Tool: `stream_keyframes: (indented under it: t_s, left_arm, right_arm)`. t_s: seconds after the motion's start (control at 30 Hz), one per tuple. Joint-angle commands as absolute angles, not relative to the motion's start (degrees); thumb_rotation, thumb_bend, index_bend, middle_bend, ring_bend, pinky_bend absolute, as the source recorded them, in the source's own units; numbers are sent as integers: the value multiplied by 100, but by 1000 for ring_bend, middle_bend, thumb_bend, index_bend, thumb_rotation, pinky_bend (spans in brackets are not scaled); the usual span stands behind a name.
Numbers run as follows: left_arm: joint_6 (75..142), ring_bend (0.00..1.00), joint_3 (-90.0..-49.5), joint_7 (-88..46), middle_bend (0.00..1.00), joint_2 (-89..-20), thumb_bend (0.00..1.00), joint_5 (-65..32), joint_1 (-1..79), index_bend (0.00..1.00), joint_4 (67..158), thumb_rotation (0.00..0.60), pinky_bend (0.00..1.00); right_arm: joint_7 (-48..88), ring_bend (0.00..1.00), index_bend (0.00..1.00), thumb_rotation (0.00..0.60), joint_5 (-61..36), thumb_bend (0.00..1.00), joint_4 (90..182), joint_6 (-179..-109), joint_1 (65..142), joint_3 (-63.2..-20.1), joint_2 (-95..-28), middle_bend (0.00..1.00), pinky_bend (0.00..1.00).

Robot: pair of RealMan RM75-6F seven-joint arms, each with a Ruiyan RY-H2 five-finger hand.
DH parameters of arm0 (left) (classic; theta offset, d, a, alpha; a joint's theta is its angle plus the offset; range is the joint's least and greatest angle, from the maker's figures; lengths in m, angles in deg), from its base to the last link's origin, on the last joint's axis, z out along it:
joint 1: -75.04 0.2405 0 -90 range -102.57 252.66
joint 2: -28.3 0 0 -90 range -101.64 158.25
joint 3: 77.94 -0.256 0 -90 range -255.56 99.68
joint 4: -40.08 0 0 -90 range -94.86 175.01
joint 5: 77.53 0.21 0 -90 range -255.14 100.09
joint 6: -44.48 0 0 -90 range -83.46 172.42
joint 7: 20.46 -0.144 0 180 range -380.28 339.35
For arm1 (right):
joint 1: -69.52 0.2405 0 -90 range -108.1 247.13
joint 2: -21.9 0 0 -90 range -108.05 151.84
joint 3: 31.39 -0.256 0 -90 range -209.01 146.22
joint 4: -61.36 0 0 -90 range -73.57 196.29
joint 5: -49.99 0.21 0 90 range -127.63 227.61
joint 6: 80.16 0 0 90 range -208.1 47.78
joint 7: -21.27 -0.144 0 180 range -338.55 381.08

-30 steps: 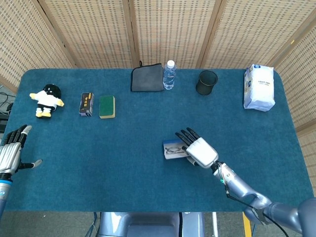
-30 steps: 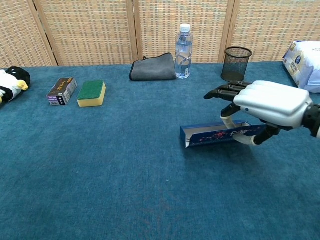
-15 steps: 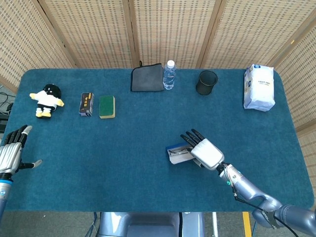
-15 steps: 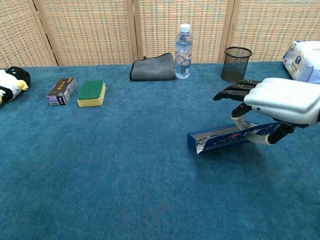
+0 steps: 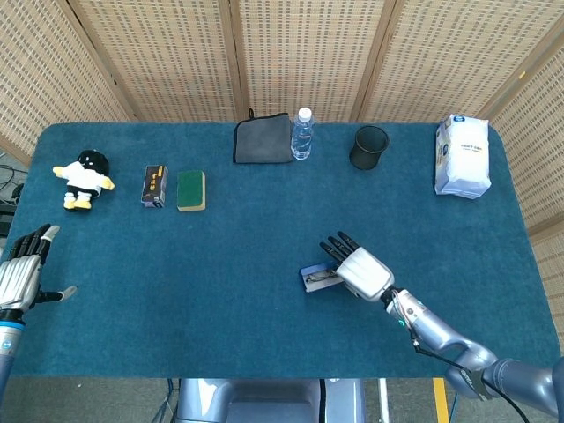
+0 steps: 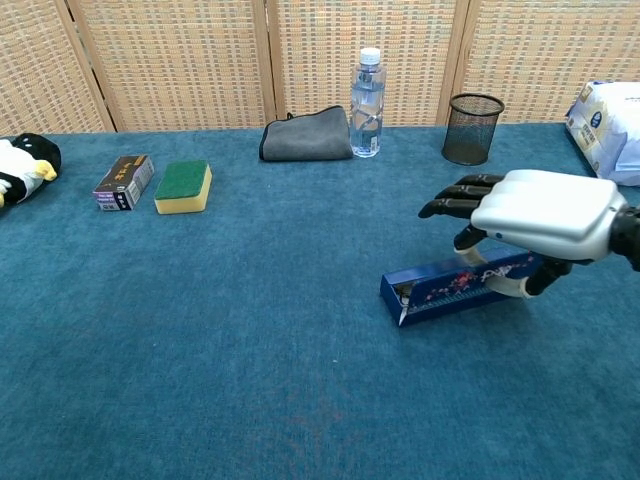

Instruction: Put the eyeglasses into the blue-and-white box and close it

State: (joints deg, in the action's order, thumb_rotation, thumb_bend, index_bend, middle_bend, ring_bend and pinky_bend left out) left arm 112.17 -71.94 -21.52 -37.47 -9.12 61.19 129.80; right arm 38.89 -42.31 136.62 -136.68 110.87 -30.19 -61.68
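Observation:
The blue-and-white box (image 5: 315, 277) (image 6: 449, 288) lies on the blue cloth right of the middle, its right end raised a little. My right hand (image 5: 359, 270) (image 6: 535, 211) holds that end, with the thumb against the box's front side and the fingers stretched out above it. The lid stands at a slant on the box. Something pale shows in the box's open left end; I cannot make out the eyeglasses clearly. At the table's left edge my left hand (image 5: 19, 278) is open and holds nothing.
Along the back stand a grey cloth (image 5: 263, 139), a water bottle (image 5: 302, 134), a black mesh cup (image 5: 368, 147) and a white packet (image 5: 462, 156). A penguin toy (image 5: 84, 179), a small dark box (image 5: 154, 185) and a green sponge (image 5: 191, 190) lie at the back left.
The right hand has drawn the box a little right and nearer me, tilting it. The lid has not yet come down over the glasses. The left hand has not moved.

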Motion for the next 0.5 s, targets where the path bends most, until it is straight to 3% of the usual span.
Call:
stream_keyframes:
  t_s: [0.03, 0.5]
  left_arm:
    - [11215, 0, -7192, -2153, 0, -3748, 0, -918, 6118, 0, 12976, 600, 0]
    - [11162, 0, -7173, -2100, 0, -3737, 0, -964, 6103, 0, 12935, 600, 0]
  right_arm:
    - [4044, 0, 674, 600, -4200, 543, 13477, -13542, 11178, -3085, -6313, 83, 62]
    - [4151, 0, 622, 600, -4174, 491, 13171, -13513, 11257, -3172, -6620, 78, 62]
